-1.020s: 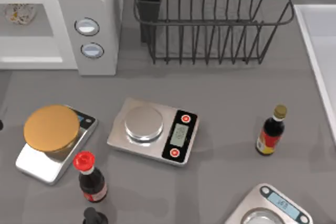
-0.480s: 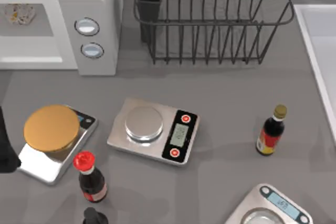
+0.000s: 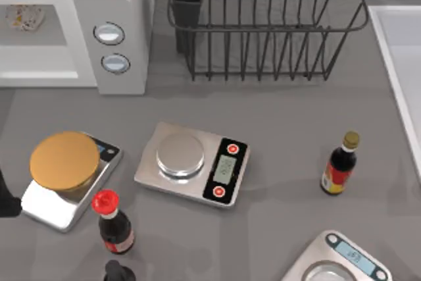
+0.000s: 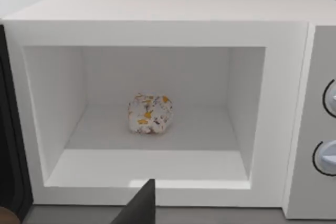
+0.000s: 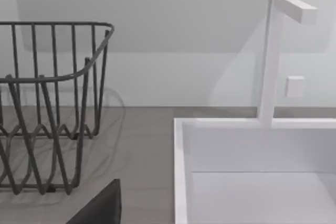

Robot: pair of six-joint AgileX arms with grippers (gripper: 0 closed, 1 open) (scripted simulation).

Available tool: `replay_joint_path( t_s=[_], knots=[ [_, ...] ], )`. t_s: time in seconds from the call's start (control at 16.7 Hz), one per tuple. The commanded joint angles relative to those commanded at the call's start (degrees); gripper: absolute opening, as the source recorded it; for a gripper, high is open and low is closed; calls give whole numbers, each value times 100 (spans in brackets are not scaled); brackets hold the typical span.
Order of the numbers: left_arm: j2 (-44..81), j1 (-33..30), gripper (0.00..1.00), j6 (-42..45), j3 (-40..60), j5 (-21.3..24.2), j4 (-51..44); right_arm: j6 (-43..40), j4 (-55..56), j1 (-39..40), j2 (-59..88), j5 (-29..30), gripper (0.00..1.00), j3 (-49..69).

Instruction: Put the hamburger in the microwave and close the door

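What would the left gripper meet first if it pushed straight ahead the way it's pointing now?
Probably the microwave: the left wrist view looks straight into its open cavity, where the hamburger sits on the floor. Going on, the left gripper would likely cross the front sill and reach the hamburger, though depth is unclear.

Left arm [image 3: 5, 197] shows as a dark shape at the top view's left edge, low over the table; one dark fingertip [image 4: 140, 205] of its end effector points up in the left wrist view. A dark finger [image 5: 102, 207] of the right end effector shows in the right wrist view
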Motion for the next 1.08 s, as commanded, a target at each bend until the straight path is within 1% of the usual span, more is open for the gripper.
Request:
replay_joint_path(
  t_s=[0.48, 0.54, 1.08],
  knots=[
    [0, 0, 2, 0, 0, 0, 0, 0, 0, 0, 0, 0, 100, 0],
    [0, 0, 0, 0, 0, 0, 0, 0, 0, 0, 0, 0, 100, 0],
    [-5, -18, 0, 0, 2, -18, -5, 0, 0, 0, 0, 0, 100, 0]
  ],
)
